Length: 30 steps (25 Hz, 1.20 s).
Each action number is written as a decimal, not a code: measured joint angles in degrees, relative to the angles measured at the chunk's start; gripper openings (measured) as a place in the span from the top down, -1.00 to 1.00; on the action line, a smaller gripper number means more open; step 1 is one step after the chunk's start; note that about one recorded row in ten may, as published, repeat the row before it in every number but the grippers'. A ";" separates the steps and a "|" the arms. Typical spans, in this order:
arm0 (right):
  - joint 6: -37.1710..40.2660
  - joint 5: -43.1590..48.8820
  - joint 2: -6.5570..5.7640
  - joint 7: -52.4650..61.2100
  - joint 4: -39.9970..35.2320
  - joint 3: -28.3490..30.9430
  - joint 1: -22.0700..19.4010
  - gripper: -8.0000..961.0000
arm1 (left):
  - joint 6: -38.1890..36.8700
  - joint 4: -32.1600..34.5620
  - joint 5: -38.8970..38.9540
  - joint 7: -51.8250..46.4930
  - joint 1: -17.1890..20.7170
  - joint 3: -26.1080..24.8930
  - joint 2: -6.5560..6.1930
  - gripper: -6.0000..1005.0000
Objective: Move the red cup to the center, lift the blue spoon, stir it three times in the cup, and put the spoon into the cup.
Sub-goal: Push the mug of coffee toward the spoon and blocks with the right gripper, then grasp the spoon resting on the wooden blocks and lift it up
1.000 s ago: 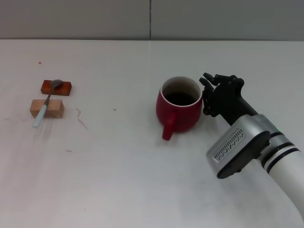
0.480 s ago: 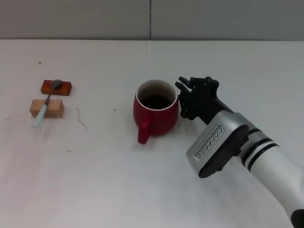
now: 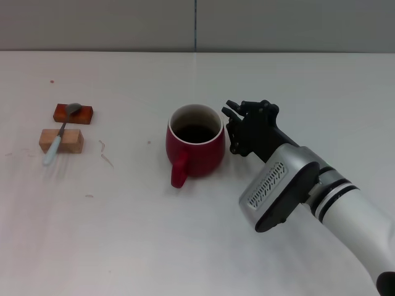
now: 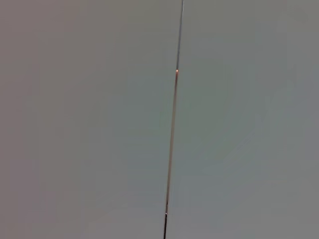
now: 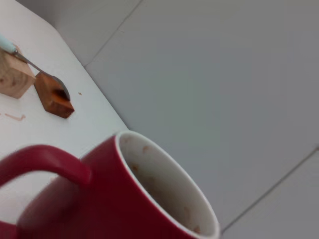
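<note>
Cup motion is the change: the red cup (image 3: 196,147) has slid leftward to about table centre, the right gripper (image 3: 237,126) pressed against its 3 o'clock side, fingers apparently nearly closed and holding nothing. Its handle points toward 7 o'clock. The blue spoon (image 3: 60,135) lies far left across two blocks (image 3: 62,139), bowl toward 1 o'clock.

Nothing readable anywhere, honestly. The rounded dark-red ceramic mug (image 3: 195,148) is plain, and so are the two small wooden blocks (image 3: 61,140). No labels, brands or numbers show.
</note>
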State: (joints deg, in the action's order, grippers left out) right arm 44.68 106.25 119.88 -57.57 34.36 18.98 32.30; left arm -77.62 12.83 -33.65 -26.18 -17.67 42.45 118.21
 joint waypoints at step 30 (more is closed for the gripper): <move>54.73 -0.53 -0.88 67.35 -31.57 14.27 -18.26 -0.35 | -0.23 -0.38 -0.09 -0.25 -1.35 0.88 0.17 -0.66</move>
State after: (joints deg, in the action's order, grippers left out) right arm 99.41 105.72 119.00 9.78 2.79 33.24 14.04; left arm -77.85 12.45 -33.74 -26.43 -19.02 43.33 118.38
